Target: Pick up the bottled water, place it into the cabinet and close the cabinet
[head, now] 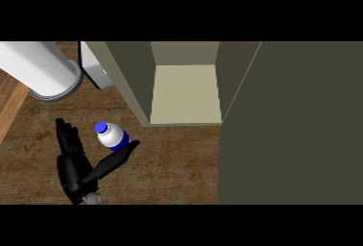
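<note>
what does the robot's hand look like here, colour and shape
Only one hand shows, the left hand: matte black all over, with long slim fingers and a separate thumb. At its base sits a small grey rounded wrist piece. No cables, markings or sleeve are visible, and the forearm lies outside the view.

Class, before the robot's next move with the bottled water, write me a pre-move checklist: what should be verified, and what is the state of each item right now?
1. Bottled water upright on the counter: ok.
2. Left hand around the bottle: not ok; fingers are straight to the left of it and the thumb reaches toward its side, nothing curled yet.
3. Cabinet open to receive the bottle: ok; the door stands open at the right.
4. Room on the cabinet shelf: ok as far as it shows; nothing shows on the visible part.
5. Path from bottle to cabinet opening: ok; nothing lies between them.
6. Right hand free to close the door: cannot tell; it is not in view.
</note>
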